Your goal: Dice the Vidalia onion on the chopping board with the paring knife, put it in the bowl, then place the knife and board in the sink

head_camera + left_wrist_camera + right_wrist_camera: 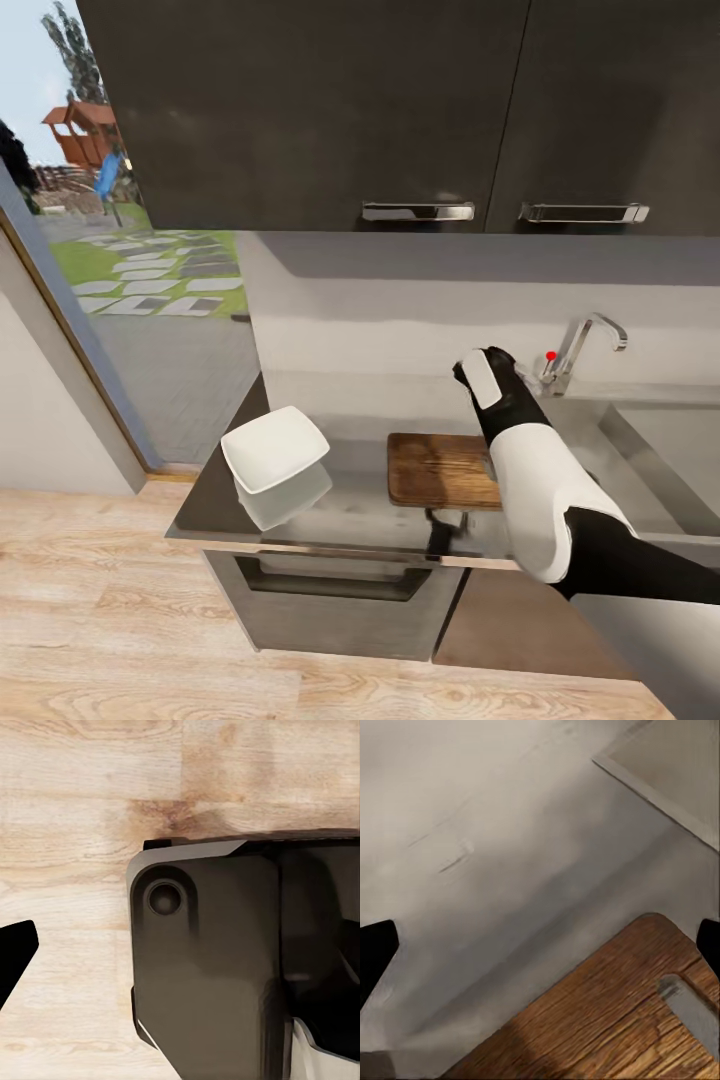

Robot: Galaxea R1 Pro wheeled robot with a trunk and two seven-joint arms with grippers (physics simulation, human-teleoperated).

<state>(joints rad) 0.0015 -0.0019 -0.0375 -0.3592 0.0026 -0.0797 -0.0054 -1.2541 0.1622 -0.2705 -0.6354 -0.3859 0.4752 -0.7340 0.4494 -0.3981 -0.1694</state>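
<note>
**Right arm over the board**

On the countertop [215,500] the white bowl [274,448] sits left of the chopping board [440,468]. The right gripper [540,945] hovers spread wide above the board's corner, holding nothing. The sink [640,450] lies just right. Left gripper [15,952]: grip unclear.

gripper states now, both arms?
Left gripper: cannot tell, one fingertip visible above the floor.
Right gripper: open, empty, over the chopping board.

The head camera looks forward and down on the glossy dark grey countertop [350,515] from some distance. The right wrist camera looks closely at the brown wooden chopping board [607,1020] [440,470], which both views share. The left wrist camera faces the pale wooden floor [82,817].
</note>
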